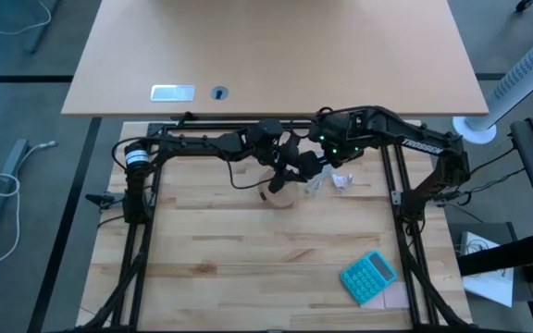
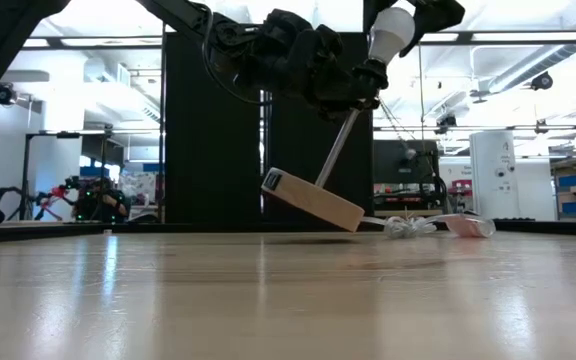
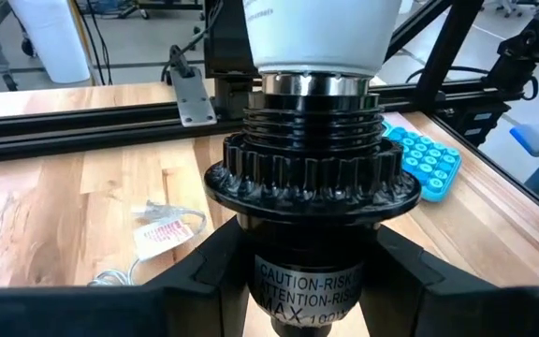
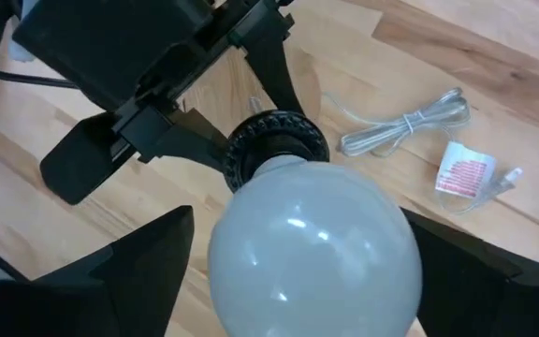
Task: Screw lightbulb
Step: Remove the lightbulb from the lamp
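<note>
The white lightbulb (image 4: 314, 257) sits with its metal neck (image 3: 312, 86) in the black socket (image 3: 312, 178) of a lamp. A thin rod (image 2: 336, 150) runs from the socket down to a tan wooden disc (image 2: 313, 203), which hangs tilted with its lower edge by the table top. My left gripper (image 3: 312, 300) is shut on the socket. My right gripper (image 4: 298, 211) is above the bulb, pointing down, open. Its fingers (image 4: 129, 271) stand on either side of the bulb's round top, with a narrow gap showing at one of them. My left gripper pinches the socket's smooth lower body (image 3: 312, 285), just below the toothed collar, between its two fingers (image 3: 204, 281). The fingers come nearly level from the table's left side and lie across the socket. The lamp is tilted, bulb end up, with the disc (image 1: 278, 194) below.
A coiled clear cord (image 4: 405, 126) with a red-printed tag (image 4: 466, 173) lies on the table just right of the lamp. A teal calculator (image 1: 368, 276) lies near the front right. Black frame rails (image 1: 401, 213) run along the table's sides and back.
</note>
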### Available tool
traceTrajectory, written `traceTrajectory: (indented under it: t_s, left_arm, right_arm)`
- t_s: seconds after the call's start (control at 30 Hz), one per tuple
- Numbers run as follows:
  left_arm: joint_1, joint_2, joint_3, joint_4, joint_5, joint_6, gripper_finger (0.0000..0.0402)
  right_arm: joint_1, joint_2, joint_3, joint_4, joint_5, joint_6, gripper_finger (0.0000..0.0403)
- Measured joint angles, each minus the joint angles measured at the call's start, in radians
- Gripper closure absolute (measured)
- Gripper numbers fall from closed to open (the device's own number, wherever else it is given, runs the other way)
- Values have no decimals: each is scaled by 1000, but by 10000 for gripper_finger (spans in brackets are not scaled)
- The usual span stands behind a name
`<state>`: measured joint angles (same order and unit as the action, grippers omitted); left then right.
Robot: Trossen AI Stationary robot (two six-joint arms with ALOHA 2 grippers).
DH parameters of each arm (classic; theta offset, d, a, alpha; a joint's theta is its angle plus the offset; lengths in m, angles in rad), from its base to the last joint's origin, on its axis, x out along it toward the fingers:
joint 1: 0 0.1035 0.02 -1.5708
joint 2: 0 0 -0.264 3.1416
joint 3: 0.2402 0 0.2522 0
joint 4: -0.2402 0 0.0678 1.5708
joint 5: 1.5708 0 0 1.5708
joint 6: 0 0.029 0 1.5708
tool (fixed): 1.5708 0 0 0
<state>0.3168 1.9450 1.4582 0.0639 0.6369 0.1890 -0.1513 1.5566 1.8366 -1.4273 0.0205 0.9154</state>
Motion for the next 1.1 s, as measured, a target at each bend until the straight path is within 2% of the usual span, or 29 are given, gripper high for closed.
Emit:
traceTrajectory:
  t_s: [0.27,0.37,0.43,0.53,0.63,0.8,1.1]
  left_arm:
    - [0,0,0,3,5,-22,262]
    - [0,0,0,3,18,-45,262]
    - [2,0,0,1,74,-61,262]
    - [4,0,-1,-3,161,-70,262]
    - [8,0,-2,-10,224,-76,262]
    - [21,0,-2,-21,250,-95,262]
    - [15,0,-2,-39,375,-128,262]
  right_arm:
    - [0,0,0,1,0,-47,144]
    - [0,0,0,3,0,-100,155]
    - [0,0,0,9,-7,-158,154]
    - [2,0,0,16,-23,-291,146]
    - [6,0,0,19,-50,-491,143]
    - [18,0,0,41,-40,-793,147]
    - [22,2,0,75,-63,-1179,144]
